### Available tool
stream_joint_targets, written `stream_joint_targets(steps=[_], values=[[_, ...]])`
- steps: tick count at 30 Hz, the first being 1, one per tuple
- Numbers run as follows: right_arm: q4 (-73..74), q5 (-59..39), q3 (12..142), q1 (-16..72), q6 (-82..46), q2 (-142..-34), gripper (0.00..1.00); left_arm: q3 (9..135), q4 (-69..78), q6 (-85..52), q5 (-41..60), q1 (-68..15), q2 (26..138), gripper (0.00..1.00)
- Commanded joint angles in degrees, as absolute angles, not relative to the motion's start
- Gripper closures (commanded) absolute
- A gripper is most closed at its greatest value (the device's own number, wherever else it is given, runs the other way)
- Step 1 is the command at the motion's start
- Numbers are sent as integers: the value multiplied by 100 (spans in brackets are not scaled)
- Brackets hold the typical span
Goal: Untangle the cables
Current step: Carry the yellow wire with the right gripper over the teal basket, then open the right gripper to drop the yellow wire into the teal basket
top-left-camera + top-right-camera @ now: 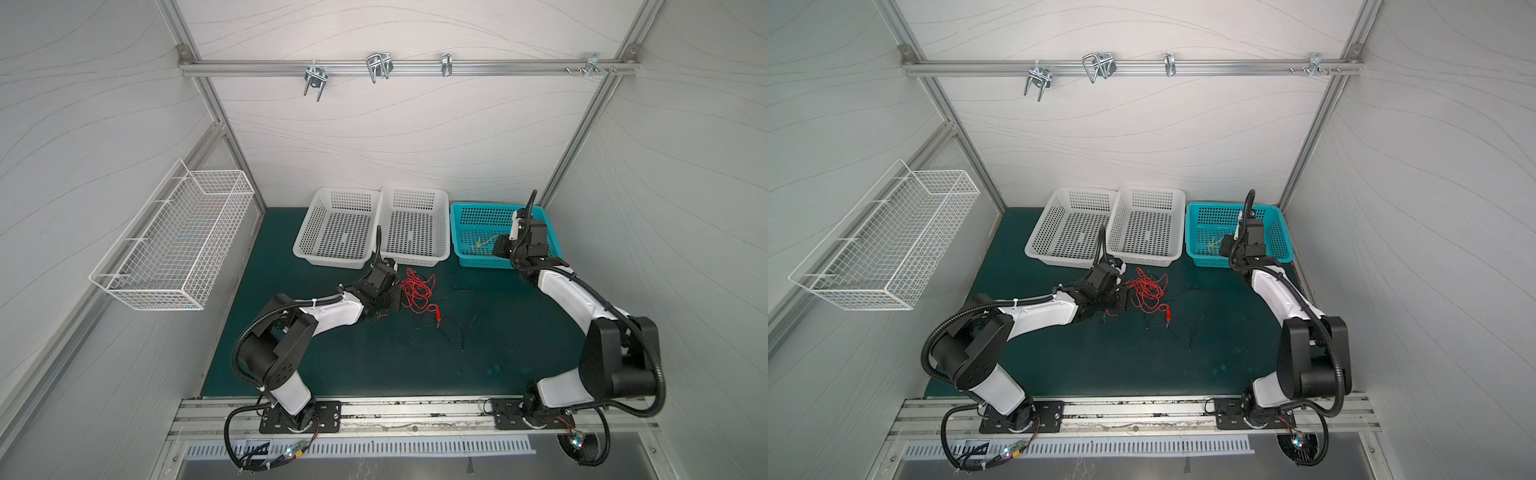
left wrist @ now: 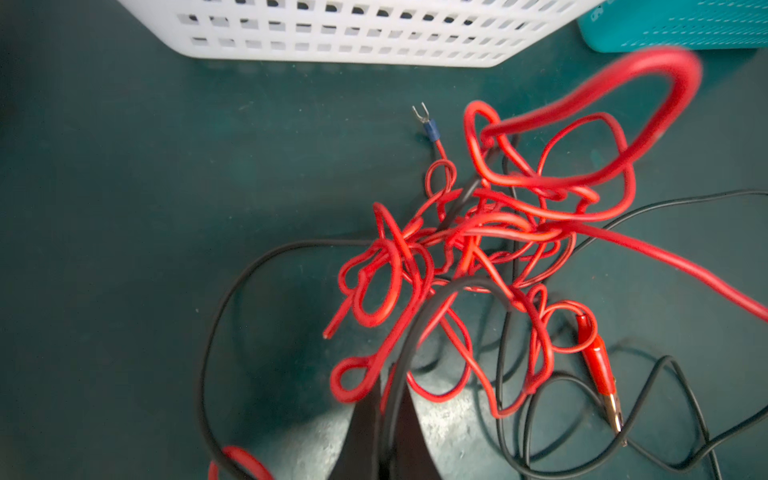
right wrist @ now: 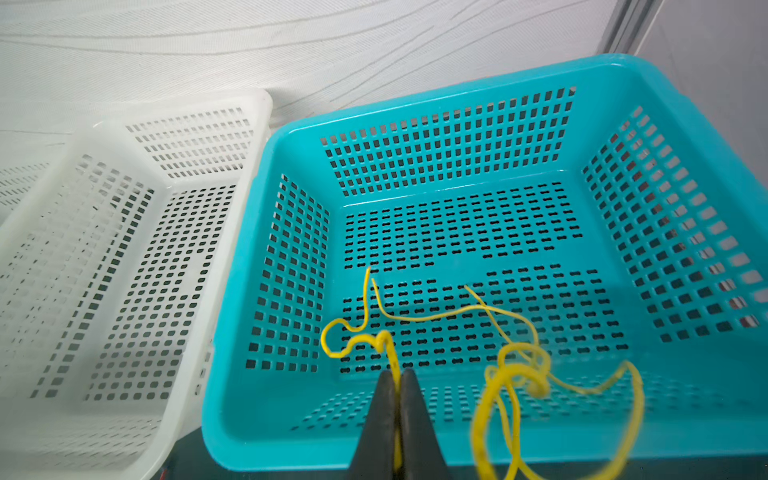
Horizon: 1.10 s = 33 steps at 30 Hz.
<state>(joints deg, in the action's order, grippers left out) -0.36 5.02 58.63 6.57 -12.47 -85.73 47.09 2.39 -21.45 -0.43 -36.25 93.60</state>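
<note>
A tangle of red cable [image 2: 478, 249] and black cable [image 2: 415, 332] lies on the green mat in both top views, red [image 1: 415, 291] [image 1: 1148, 291] over black [image 1: 455, 332] [image 1: 1183, 328]. My left gripper [image 2: 390, 374] [image 1: 395, 301] [image 1: 1123, 299] sits at the tangle's left edge, shut on a black strand with a red strand alongside. A red alligator clip [image 2: 598, 365] and a blue fork terminal [image 2: 428, 124] end two cables. My right gripper [image 3: 395, 374] [image 1: 496, 249] [image 1: 1223, 247] hangs over the teal basket [image 3: 291, 436] [image 1: 461, 232], shut on the yellow cable [image 3: 511, 374], whose loops dangle into it.
Two white perforated baskets [image 1: 307, 232] [image 1: 415, 259] stand side by side left of the teal one, against the back wall. A white wire basket [image 1: 174, 237] hangs on the left wall. Metal hooks [image 1: 378, 66] sit on the rail above.
</note>
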Motion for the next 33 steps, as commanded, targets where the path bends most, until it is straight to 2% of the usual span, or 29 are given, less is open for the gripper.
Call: stream_joint_targets(steps=[1,10,17,20,22,28,33], values=[[365,194,6094,600,-1024,-8827,98,4711,271,-2191,-114,-3611,9216,100],[-289,105,6895,497,-914,-9864,97,4703,272,-2163,-105,-3604,9219,100],[-930,176,7301,483,-1102,-10134,83,4676,250,-2145,-155,-3610,9220,100],[-1109,130,7332,483,-1120,-10050,76,4667,257,-2136,-167,-3607,9228,100],[-1184,52,7308,483,-1125,-9893,66,4667,289,-2143,-184,-3604,9254,100],[-1340,-132,7132,490,-1205,-9199,51,4737,359,-2170,-140,-3607,9403,100],[-1417,-651,6793,539,-1447,-8489,47,4766,446,-2206,-123,-3611,9452,100]])
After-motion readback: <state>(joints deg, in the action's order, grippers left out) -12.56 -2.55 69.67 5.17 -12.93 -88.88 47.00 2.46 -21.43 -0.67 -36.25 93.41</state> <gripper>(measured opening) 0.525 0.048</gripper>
